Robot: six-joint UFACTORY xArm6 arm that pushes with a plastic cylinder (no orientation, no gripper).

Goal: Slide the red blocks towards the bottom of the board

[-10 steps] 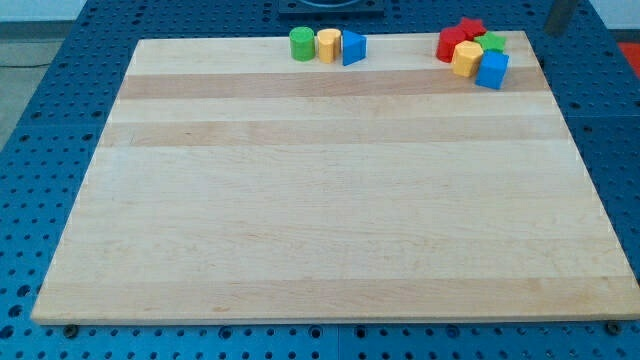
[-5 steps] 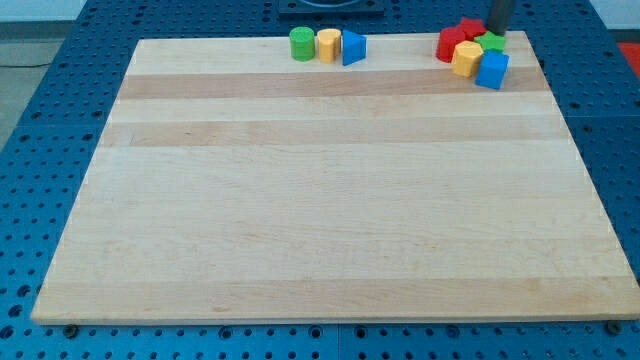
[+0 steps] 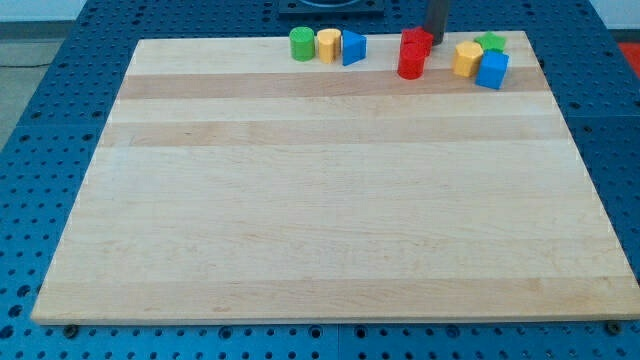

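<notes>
Two red blocks sit together near the board's top edge, right of centre: one [image 3: 417, 41] above and one [image 3: 411, 63] just below it; their shapes are hard to make out. My tip [image 3: 436, 37] is right beside the upper red block, at its right side. To the right lie a yellow block [image 3: 466, 59], a green block [image 3: 491, 42] and a blue cube [image 3: 492, 70], close together.
A green cylinder [image 3: 301, 44], a yellow block [image 3: 328, 45] and a blue triangular block [image 3: 353, 47] stand in a row at the top edge, left of the red blocks. The wooden board [image 3: 320, 200] lies on a blue perforated table.
My tip has swept left from the top right corner. Both red blocks have moved left, out of the right-hand cluster; the yellow, green and blue blocks stayed about where they were.
</notes>
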